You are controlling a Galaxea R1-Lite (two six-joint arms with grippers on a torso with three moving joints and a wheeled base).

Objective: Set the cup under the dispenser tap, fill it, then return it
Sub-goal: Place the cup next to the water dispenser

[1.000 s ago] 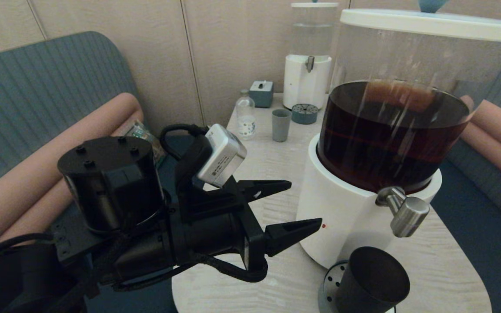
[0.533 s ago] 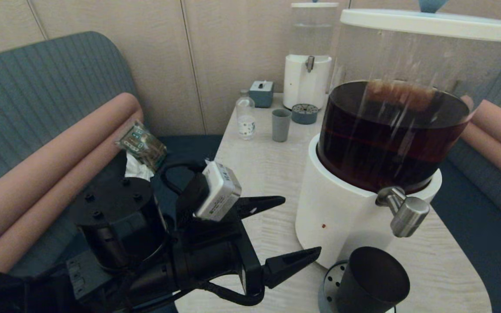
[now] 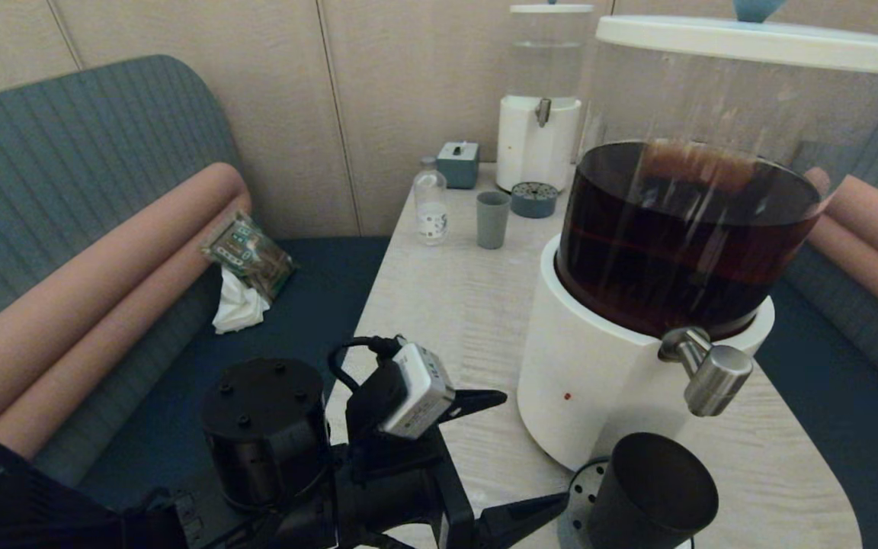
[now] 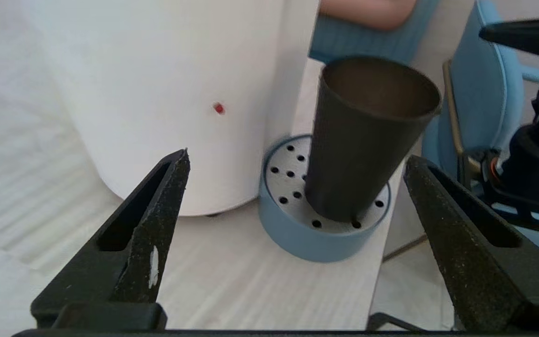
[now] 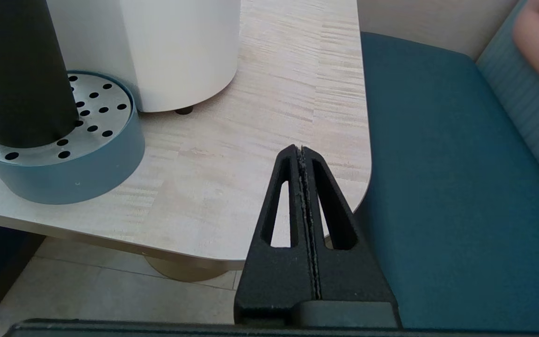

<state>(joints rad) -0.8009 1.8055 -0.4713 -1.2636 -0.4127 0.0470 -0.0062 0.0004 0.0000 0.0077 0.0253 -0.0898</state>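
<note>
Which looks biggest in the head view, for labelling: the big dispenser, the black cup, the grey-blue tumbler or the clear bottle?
1. The big dispenser, by far.
2. The black cup.
3. The clear bottle and the grey-blue tumbler look alike, so unranked. Both stand farther off, so real sizes stay unsure.

Open tabletop (image 3: 447, 305) left of the white base (image 3: 584, 396), free for passage toward the cup (image 3: 652, 492). Cup on drip tray (image 4: 293, 229), hemmed in behind by the base and above by the tap (image 3: 709, 374). Wide gap either side of cup between spread fingers (image 4: 152, 234).
</note>
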